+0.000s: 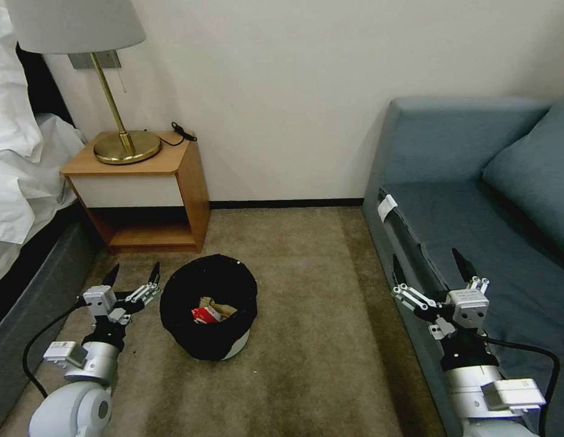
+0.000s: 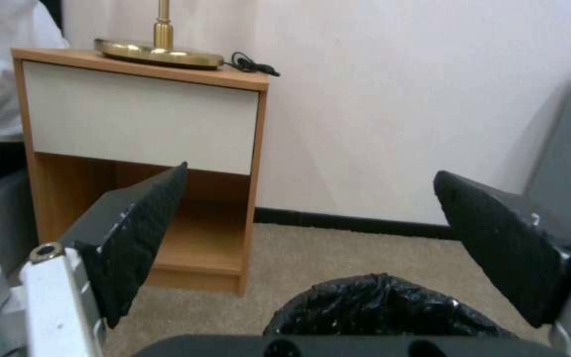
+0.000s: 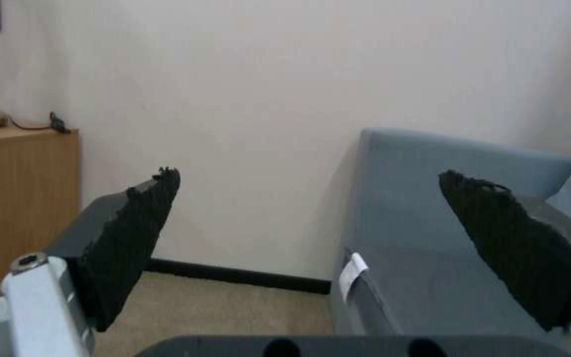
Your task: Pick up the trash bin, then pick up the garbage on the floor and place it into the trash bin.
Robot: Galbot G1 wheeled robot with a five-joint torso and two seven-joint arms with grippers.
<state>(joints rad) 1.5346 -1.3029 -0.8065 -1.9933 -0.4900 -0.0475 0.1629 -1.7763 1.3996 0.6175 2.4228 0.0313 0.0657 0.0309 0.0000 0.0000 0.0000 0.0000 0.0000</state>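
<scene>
just right of the left fingers [image 1: 153, 274], the trash bin [image 1: 209, 306].

Left pincer [image 1: 133, 274], right pincer [image 1: 428, 265]: both agape.

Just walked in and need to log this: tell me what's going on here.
Nothing is being held. The trash bin stands on the carpet between the nightstand and the sofa, with a red-white packet and brown paper inside it. The left gripper hovers just beside the bin, jaws open and empty. The right gripper is over the sofa's edge, jaws also open.
</scene>
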